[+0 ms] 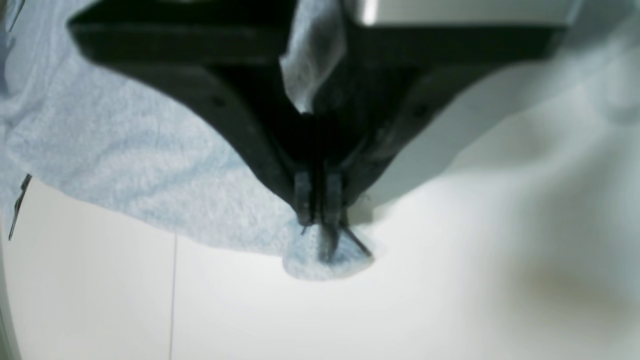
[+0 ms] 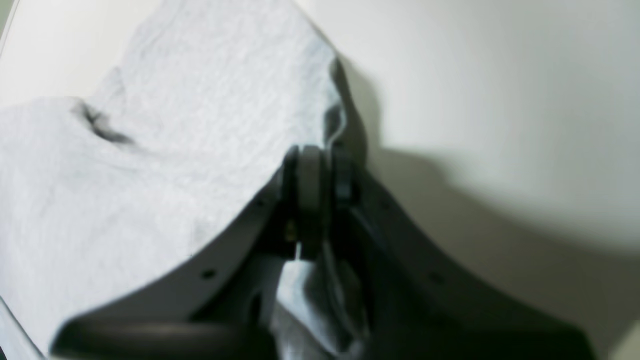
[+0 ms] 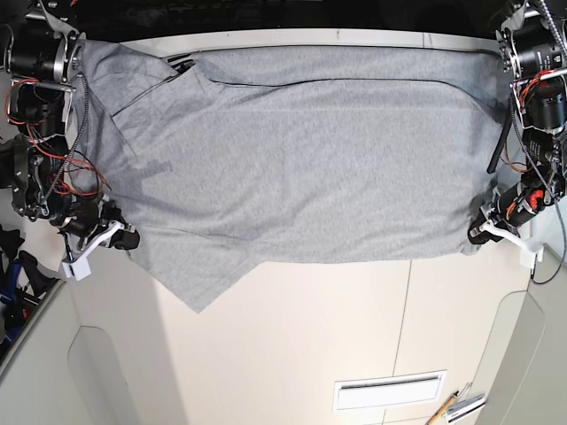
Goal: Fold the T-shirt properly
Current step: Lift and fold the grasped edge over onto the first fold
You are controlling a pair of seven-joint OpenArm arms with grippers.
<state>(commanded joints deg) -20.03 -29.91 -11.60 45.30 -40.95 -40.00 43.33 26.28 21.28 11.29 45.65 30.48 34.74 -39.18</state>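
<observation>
The grey T-shirt is lying spread wide and plain side up across the far part of the white table, covering it almost from one side edge to the other, with one sleeve pointing toward the near edge of the table and a loose fold bunching near the far corner on the right arm's side. The right gripper is sitting at the shirt's edge just off the side of the table; in the right wrist view its jaws are pressed together on a pinch of grey fabric, the right gripper clamping the cloth's edge with more of the T-shirt fanning out beyond the tips and a bit bunched between the finger bases. The left gripper is sitting at the opposite shirt edge, by the other side of the table. In the left wrist view the left gripper is likewise clenched on the T-shirt, a small corner tab poking out past the tips against the table. Both arms are holding the shirt's side edges well apart. A vent slot is showing in the table's near part.
</observation>
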